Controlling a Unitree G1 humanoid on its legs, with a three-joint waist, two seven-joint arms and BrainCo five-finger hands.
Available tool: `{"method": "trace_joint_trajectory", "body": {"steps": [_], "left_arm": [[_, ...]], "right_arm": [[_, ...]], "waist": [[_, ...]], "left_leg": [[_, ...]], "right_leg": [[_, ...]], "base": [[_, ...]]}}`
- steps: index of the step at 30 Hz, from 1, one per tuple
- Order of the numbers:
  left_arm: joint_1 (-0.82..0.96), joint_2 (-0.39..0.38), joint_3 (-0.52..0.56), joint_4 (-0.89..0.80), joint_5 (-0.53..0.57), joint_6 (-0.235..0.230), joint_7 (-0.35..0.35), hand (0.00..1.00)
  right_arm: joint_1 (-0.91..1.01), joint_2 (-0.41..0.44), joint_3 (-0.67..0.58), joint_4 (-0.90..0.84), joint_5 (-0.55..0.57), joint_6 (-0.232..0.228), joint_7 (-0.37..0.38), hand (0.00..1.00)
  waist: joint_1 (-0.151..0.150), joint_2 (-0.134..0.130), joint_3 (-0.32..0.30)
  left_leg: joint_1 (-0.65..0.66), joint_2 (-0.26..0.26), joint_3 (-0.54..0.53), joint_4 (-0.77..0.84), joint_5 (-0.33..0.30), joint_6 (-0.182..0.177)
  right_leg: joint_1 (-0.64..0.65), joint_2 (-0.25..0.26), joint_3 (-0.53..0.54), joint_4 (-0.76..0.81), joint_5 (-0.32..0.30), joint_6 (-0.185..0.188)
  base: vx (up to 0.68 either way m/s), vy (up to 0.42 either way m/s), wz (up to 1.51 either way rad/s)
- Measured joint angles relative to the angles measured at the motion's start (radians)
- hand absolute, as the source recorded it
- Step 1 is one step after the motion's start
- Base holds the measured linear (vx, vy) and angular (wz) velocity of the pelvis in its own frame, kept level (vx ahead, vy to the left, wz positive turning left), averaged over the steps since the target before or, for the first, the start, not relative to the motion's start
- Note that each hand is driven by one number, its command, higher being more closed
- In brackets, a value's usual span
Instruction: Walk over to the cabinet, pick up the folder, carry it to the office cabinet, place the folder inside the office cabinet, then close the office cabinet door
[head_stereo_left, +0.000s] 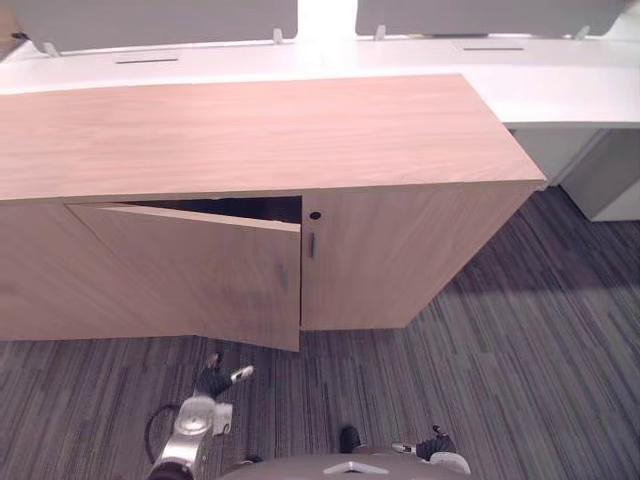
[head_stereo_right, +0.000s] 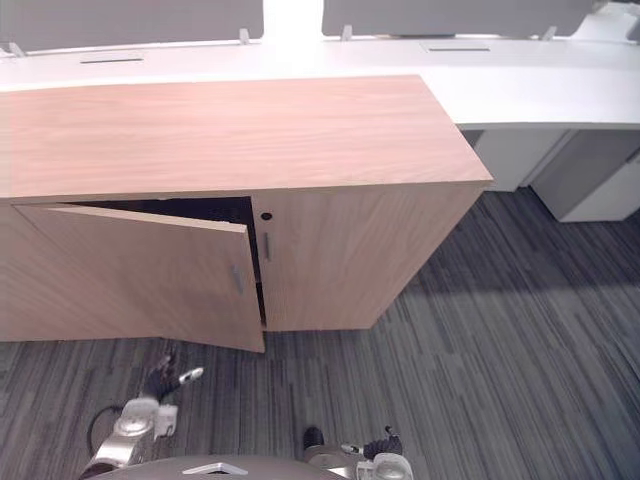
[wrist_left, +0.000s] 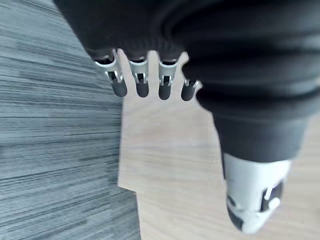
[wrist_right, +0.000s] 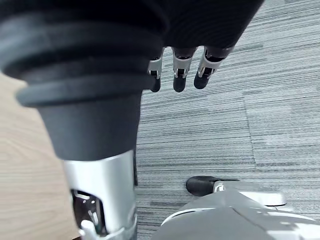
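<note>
The wooden office cabinet (head_stereo_left: 250, 130) stands in front of me. Its left door (head_stereo_left: 200, 280) is ajar, swung partly outward, with a dark gap (head_stereo_left: 240, 209) above its top edge. The right door (head_stereo_left: 380, 260) is shut and has a small handle (head_stereo_left: 311, 245) and a keyhole (head_stereo_left: 315, 215). My left hand (head_stereo_left: 215, 382) hangs low just in front of the ajar door's lower corner, fingers (wrist_left: 142, 85) relaxed and holding nothing. My right hand (head_stereo_left: 435, 445) is down over the carpet, also open and holding nothing, its fingers (wrist_right: 179, 75) straight.
White desks (head_stereo_left: 560, 90) with grey partition screens (head_stereo_left: 150, 20) run behind and to the right of the cabinet. Grey striped carpet (head_stereo_left: 500, 350) covers the floor in front and to the right.
</note>
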Motion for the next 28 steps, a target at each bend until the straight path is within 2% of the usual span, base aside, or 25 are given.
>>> {"method": "trace_joint_trajectory", "body": {"steps": [1, 4, 7, 11, 13, 23, 28], "left_arm": [[0.002, 0.001, 0.030, 0.047, 0.017, 0.003, 0.002, 0.00], [0.038, -0.002, 0.098, 0.136, 0.042, 0.015, 0.003, 0.00], [0.085, -0.019, 0.158, 0.169, 0.059, 0.027, 0.003, 0.00], [0.099, -0.040, 0.207, 0.204, 0.076, 0.030, 0.002, 0.00], [0.100, -0.041, 0.212, 0.216, 0.077, 0.031, 0.001, 0.00], [0.093, -0.038, 0.215, 0.244, 0.077, 0.031, -0.002, 0.00], [0.086, -0.026, 0.215, 0.244, 0.078, 0.031, -0.003, 0.00]], "right_arm": [[-0.018, -0.007, 0.000, 0.028, 0.007, 0.001, 0.000, 0.00], [-0.037, -0.012, -0.002, 0.062, 0.007, 0.000, 0.001, 0.00], [-0.040, -0.010, -0.012, 0.061, 0.007, 0.000, 0.003, 0.00], [-0.028, -0.006, -0.042, 0.064, 0.006, 0.001, 0.007, 0.00], [-0.028, -0.002, -0.049, 0.064, 0.006, 0.002, 0.008, 0.00], [-0.050, -0.008, -0.050, 0.107, -0.004, 0.007, 0.036, 0.00], [-0.083, -0.001, -0.048, 0.138, -0.005, 0.010, 0.045, 0.00]], "waist": [[0.006, 0.001, 0.001], [0.031, -0.002, 0.004], [0.041, -0.003, 0.003], [0.054, -0.005, 0.003], [0.049, -0.008, 0.000], [0.065, -0.010, -0.009], [0.066, -0.029, -0.008]], "left_leg": [[-0.008, -0.002, -0.030, -0.001, 0.000, 0.000], [0.006, -0.004, -0.033, -0.002, 0.001, 0.000], [0.021, -0.010, -0.024, -0.021, -0.002, -0.011], [0.048, -0.034, -0.077, -0.084, 0.011, -0.013], [0.052, -0.036, -0.099, -0.091, 0.023, -0.011], [0.063, -0.049, -0.153, -0.125, 0.049, 0.009], [0.065, -0.050, -0.157, -0.123, 0.043, 0.019]], "right_leg": [[-0.005, 0.001, -0.004, 0.004, 0.002, 0.001], [0.001, 0.000, 0.006, 0.005, 0.012, 0.002], [-0.001, -0.003, 0.029, -0.008, 0.013, 0.004], [0.005, -0.006, 0.050, -0.022, 0.013, 0.005], [0.012, -0.003, 0.046, -0.024, 0.014, 0.005], [0.016, 0.000, 0.012, -0.015, 0.012, 0.011], [0.019, 0.000, -0.002, -0.011, 0.012, 0.011]], "base": [[-0.14, -0.020, 0.17], [-0.15, -0.001, -0.01], [-0.15, -0.005, -0.19], [-0.09, -0.003, -0.13], [0.00, -0.006, 0.03], [0.07, 0.003, 0.11], [0.02, 0.008, 0.01]]}}
